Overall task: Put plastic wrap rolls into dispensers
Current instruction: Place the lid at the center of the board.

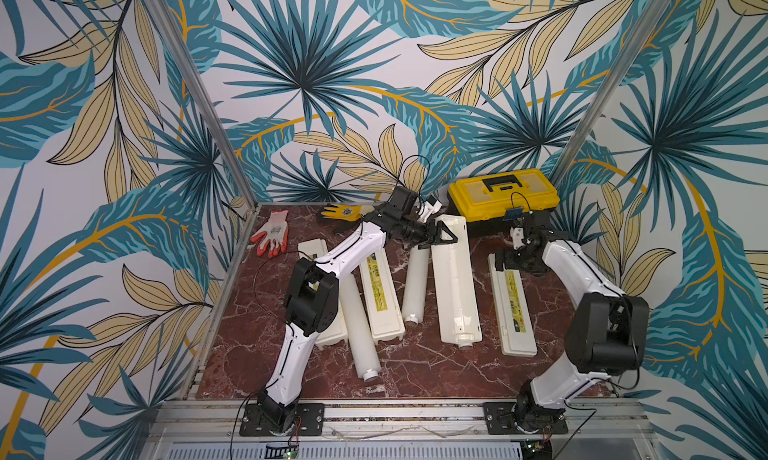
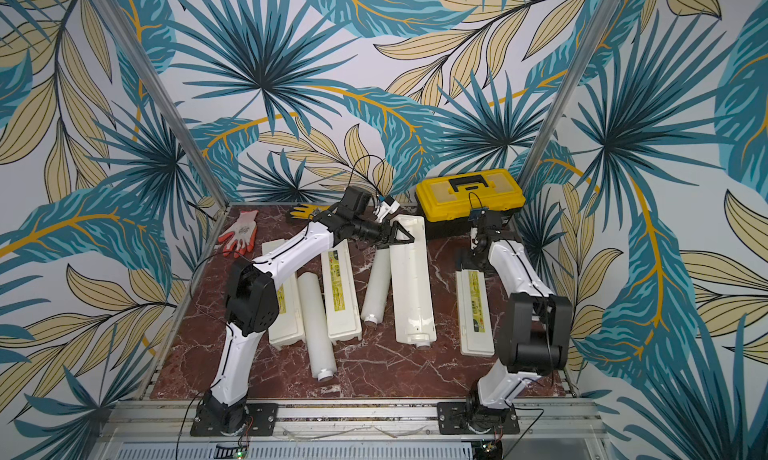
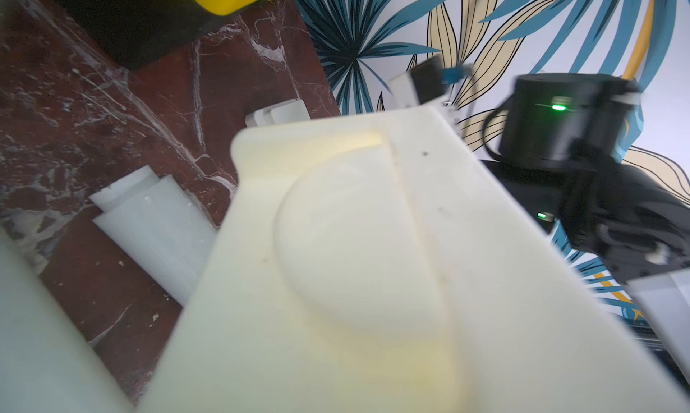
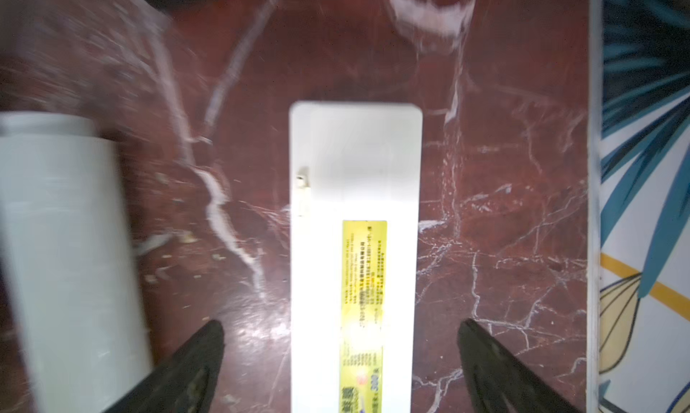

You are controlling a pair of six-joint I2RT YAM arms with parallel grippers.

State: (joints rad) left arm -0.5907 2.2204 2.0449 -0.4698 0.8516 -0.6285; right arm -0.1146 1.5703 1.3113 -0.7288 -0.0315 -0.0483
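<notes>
Nearest the robot, on the red marble table (image 1: pixel 415 374), lies the nearest roll (image 1: pixel 360 325). It is a long translucent-white cylinder with its short core stub pointing toward the robot. It sits between the outer-left dispenser (image 2: pixel 286 320) and the inner-left dispenser (image 1: pixel 384 308), and its near end pokes out past both. Both are cream boxes with a yellow label strip facing up.

Just beside the inner-left dispenser is the second roll (image 1: pixel 415 283), stub also toward the robot. It lies along the left flank of the middle dispenser (image 1: pixel 455 287), which shows a plain cream face. A small round stub (image 1: pixel 464 344) protrudes from that box's near end. It may be a third roll's core, though it is too small to be sure.

Off to the right, apart from the others, the right dispenser (image 4: pixel 354 161) lies label up. The right gripper (image 4: pixel 341 329) hovers over its far portion, its black fingers spread wide on either side, with bare marble between each finger and the box.

Farther back, the left gripper (image 1: pixel 444 235) is at the far end of the middle dispenser and looks clamped on its edge. In the left wrist view the box's end fills the frame.

Behind them stands a yellow-and-black toolbox (image 1: pixel 503 196). An orange-and-white glove (image 1: pixel 272 231) and a yellow-and-black glove (image 1: pixel 338 212) lie at the back left.
</notes>
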